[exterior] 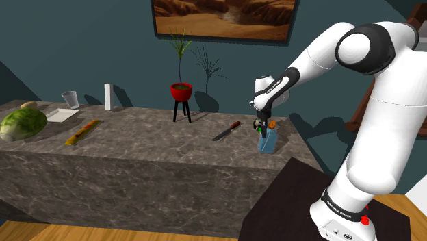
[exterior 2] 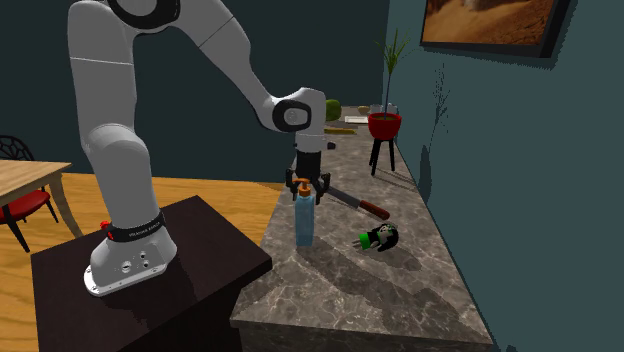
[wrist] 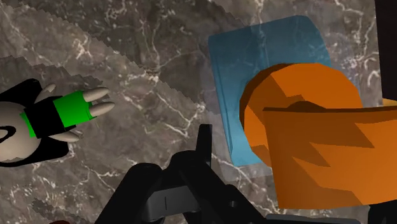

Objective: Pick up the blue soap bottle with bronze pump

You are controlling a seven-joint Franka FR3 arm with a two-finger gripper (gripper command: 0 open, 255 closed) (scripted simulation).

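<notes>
showing the blue soap bottle (exterior 2: pixel 304 226), topped by an orange-bronze pump (wrist: pixel 299 127), standing upright on the counter (exterior: pixel 150 137) at the end nearest the stand (exterior 2: pixel 200 238), close to that end's edge and within easy reach of the arm. hanging the gripper (exterior 2: pixel 305 188) straight above the bottle, fingers apart and straddling the pump head without clasping it. judging this as the last part of the approach, the bottle resting on the counter and not yet lifted. coming in from above probably because the bottle is tall and narrow, and likely needing to sink lower so the fingers close on the neck or body rather than on the wide pump head.

lying beside the bottle, near but apart from it, a knife (exterior 2: pixel 356 204) with a reddish handle, pointing along the counter. lying on its side toward the wall-side edge, a small black toy figure (exterior 2: pixel 380 238) with a green band. neither seeming to block a vertical descent, though a sideways nudge could tip the bottle toward them. standing farther along by the wall edge, a red plant pot (exterior: pixel 181 91) on dark legs. sitting well apart at the far end, a green melon (exterior: pixel 22 124), a glass (exterior: pixel 70 99) and a white plate (exterior: pixel 61 115).
</notes>
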